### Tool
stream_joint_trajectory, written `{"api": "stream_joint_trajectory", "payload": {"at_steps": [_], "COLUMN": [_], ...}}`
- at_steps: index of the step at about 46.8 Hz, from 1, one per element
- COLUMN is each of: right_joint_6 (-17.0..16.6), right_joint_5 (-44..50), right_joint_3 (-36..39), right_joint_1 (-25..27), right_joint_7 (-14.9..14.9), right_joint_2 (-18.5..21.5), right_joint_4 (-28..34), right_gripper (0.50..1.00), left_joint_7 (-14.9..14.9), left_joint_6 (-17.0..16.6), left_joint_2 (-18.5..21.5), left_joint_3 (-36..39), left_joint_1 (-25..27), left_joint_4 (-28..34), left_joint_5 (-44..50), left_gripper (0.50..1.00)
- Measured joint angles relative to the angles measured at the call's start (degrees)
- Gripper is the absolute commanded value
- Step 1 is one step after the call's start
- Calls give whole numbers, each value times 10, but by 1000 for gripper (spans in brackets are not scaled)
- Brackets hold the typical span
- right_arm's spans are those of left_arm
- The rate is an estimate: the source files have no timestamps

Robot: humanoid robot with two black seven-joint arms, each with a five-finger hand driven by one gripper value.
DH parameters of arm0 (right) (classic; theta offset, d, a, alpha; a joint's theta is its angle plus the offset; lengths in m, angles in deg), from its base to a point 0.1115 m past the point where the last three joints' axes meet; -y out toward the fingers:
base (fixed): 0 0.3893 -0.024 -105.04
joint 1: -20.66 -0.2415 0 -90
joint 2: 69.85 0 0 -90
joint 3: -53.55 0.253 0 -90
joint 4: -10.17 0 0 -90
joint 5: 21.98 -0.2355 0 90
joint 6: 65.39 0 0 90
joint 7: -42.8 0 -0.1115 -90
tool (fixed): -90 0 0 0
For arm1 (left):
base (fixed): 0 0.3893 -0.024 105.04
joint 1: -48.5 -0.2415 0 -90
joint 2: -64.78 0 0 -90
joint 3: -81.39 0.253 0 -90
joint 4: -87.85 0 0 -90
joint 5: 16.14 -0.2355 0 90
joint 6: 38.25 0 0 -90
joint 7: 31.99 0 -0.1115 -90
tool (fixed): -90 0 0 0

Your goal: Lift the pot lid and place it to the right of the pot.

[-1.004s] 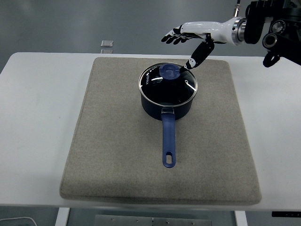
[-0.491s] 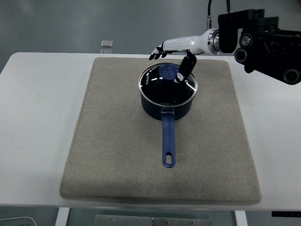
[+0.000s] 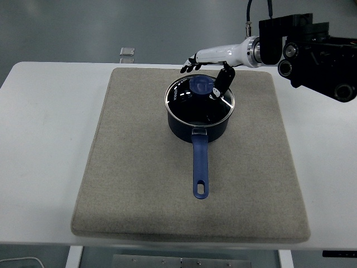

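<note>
A white table [image 3: 44, 139] fills most of the head view, and a large grey felt mat [image 3: 139, 184] covers its middle. Near the mat's 12 o'clock end stands a dark blue pot [image 3: 198, 125], its long blue handle [image 3: 200, 167] pointing toward 6 o'clock and ending in a slotted hole. The glass pot lid [image 3: 199, 100] sits flat on the pot's rim, still closed, with a round blue knob [image 3: 199, 85] at its centre.

The right arm [image 3: 312, 53] enters from 2 o'clock, a bulky black forearm leading into a white wrist. The right hand [image 3: 215, 61] hangs over the far right part of the lid, at about 1 o'clock from the knob. Its fingers [image 3: 189, 66] are stretched out toward 9 o'clock above the pot's far rim, loosely apart and only slightly curled, holding nothing. The thumb [image 3: 222, 81] points down toward 6 o'clock, separate from the fingers, with its tip just beside the knob's right side; whether it actually touches the knob or the glass cannot be told. The knob lies in the wide gap between thumb and fingers, not clamped.

At 11 o'clock, beyond the table's far edge, a small grey square object [image 3: 127, 52] lies on the floor.
</note>
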Motion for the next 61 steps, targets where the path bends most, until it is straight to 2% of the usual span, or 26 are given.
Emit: {"api": "stream_joint_trajectory", "payload": {"at_steps": [3,7,28,35,47,53,61], "right_joint_6": [0,0,-3,-5,-8,-8,-8], "right_joint_5": [1,9,12,12,12,12,12], "right_joint_3": [-1,-4,-5,-5,-5,-5,-5], "right_joint_1": [0,0,0,-1,-1,0,0], "right_joint_7": [0,0,0,0,0,0,0], "right_joint_2": [0,0,0,0,0,0,0], "right_joint_4": [0,0,0,0,0,0,0], "right_gripper": [828,809,795,768,760,725,705], "left_joint_7": [0,0,0,0,0,0,0], "left_joint_6": [0,0,0,0,0,0,0], "left_joint_2": [0,0,0,0,0,0,0], "left_joint_3": [0,0,0,0,0,0,0], "left_joint_1": [0,0,0,0,0,0,0], "left_joint_4": [0,0,0,0,0,0,0], "left_joint_5": [0,0,0,0,0,0,0], "left_gripper": [1000,1000,1000,1000,1000,1000,1000]}}
